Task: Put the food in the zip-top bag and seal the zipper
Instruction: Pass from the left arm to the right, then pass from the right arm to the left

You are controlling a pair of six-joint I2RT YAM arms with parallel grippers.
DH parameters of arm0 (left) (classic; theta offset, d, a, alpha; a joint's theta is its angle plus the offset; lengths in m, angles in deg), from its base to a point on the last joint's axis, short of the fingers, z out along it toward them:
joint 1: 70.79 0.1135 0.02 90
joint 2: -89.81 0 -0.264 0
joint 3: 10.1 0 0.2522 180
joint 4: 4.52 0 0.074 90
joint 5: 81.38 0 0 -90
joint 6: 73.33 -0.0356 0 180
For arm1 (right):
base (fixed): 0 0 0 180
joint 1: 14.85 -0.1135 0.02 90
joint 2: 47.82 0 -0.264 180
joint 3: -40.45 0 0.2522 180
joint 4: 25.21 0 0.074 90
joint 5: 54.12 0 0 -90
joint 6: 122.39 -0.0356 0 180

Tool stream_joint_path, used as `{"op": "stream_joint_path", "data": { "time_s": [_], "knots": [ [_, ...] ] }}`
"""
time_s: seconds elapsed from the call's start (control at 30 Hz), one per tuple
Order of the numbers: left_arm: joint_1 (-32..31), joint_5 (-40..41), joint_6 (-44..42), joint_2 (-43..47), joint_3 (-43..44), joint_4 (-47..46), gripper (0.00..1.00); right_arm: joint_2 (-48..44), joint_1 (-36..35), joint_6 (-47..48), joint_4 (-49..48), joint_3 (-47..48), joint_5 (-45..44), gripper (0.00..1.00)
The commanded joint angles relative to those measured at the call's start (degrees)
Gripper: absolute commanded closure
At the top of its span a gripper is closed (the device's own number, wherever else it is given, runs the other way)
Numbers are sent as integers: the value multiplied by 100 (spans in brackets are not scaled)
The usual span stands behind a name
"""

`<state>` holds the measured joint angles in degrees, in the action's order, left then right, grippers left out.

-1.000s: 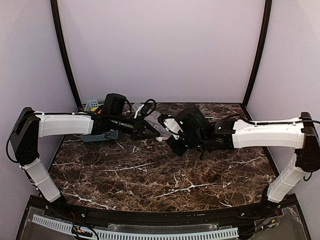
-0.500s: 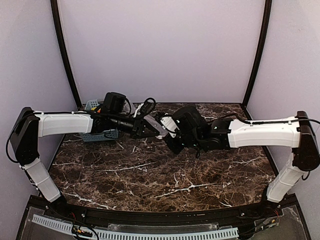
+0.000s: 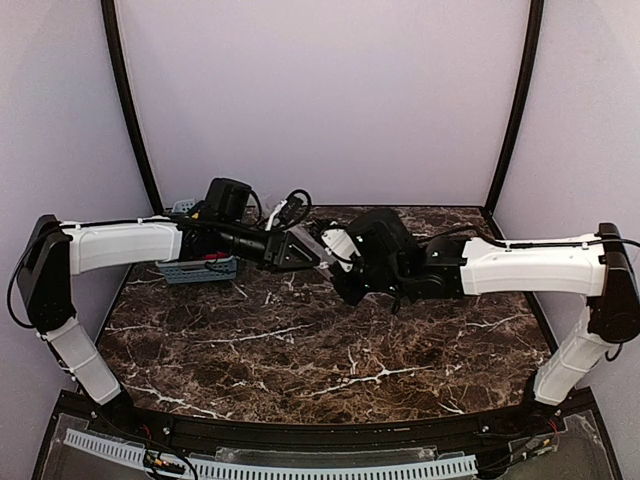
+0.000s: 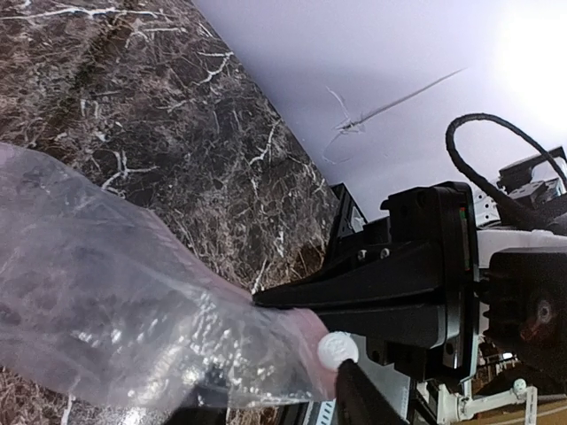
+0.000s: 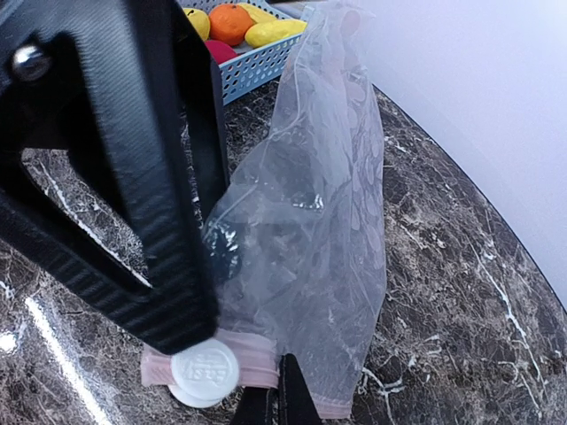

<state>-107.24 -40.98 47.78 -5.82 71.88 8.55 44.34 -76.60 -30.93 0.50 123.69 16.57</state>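
The zip-top bag (image 5: 310, 221), clear with faint white dots, hangs over the marble between my two grippers (image 3: 312, 243). Its pink zipper (image 5: 257, 359) runs along the bottom edge in the right wrist view, with the round white slider (image 5: 205, 373) at its left end. My right gripper (image 5: 279, 379) is shut on the pink strip just right of the slider. My left gripper (image 4: 275, 381) stands open around the bag's mouth end, one ribbed black finger (image 5: 168, 221) beside the slider (image 4: 337, 350). The food, an orange ball (image 5: 232, 22), yellow pieces (image 5: 275, 32) and a red piece (image 5: 221, 51), lies in the basket.
The blue-grey slatted basket (image 5: 257, 69) stands at the table's back left (image 3: 195, 270), behind the left arm. Dark marble table (image 3: 330, 350) stretches in front of both arms. Purple walls close in the back and sides.
The right gripper has moved left and shut on the zipper strip. The left gripper's jaws have opened off the bag, and the left arm has risen slightly.
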Motion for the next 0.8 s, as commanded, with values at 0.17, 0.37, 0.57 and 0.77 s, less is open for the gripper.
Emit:
{"op": "stream_joint_path", "data": {
  "time_s": [0.17,0.37,0.57,0.77],
  "knots": [
    [291,1838,-1730,1699,-163,561,27,-1035,110,-485,535,238,572,100],
    [288,1869,-2520,2666,-568,174,14,-1334,420,-610,1660,946,2193,100],
    [292,1583,-2932,3103,-578,212,9,-1284,447,-670,2889,1875,3589,100],
    [292,1233,-3014,3463,-586,170,2,-1188,445,-748,3909,2406,4439,100]
  ]
}}
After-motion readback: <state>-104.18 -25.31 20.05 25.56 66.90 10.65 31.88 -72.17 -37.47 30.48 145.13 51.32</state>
